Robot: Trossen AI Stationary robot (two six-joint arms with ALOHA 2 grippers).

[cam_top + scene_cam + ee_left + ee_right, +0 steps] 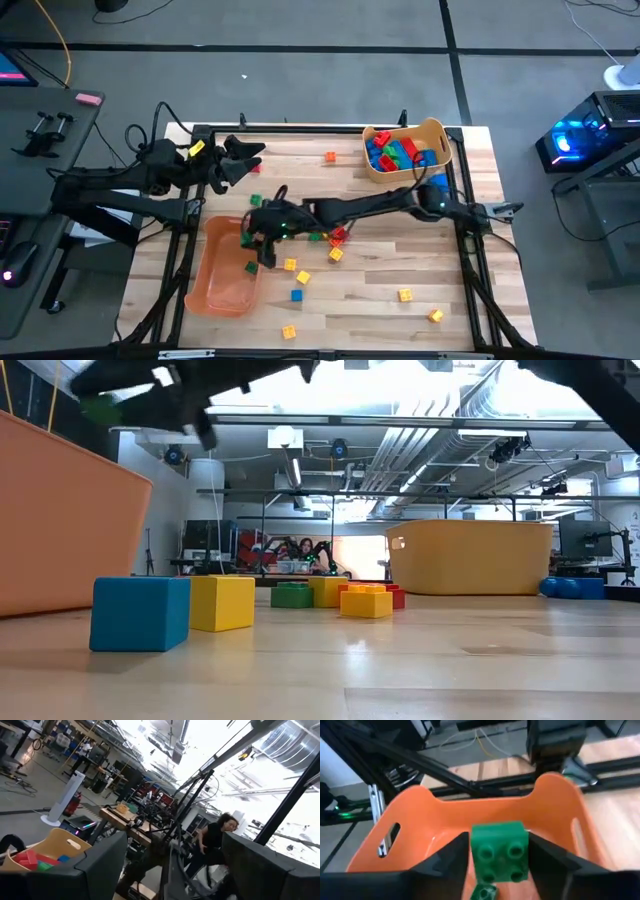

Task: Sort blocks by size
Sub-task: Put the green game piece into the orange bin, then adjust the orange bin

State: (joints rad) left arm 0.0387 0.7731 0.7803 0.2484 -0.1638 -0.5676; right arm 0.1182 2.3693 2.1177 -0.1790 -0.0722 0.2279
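My right gripper [497,865] reaches across the table and hangs over the orange bin [415,815] at the near left, shut on a green four-stud block [500,851]. A second green block [485,893] lies in the bin below it. Loose small blocks lie on the wood, among them a red one [338,235], yellow ones [290,265] and a blue one [297,295]. My left gripper [245,155] is raised at the far left, open and holding nothing. My right gripper has the green block between its two fingers, one on each of two opposite side walls [474,855]. The fingers slant down from the table's right side. The block is lifted clear above the bin, studded face toward the wrist camera.
A tan bin [405,150] with several larger red, blue and green blocks stands at the far right. An orange block [330,157] lies near the far edge, and yellow ones [405,295] lie toward the near edge. A person [220,835] is in the room beyond the table.
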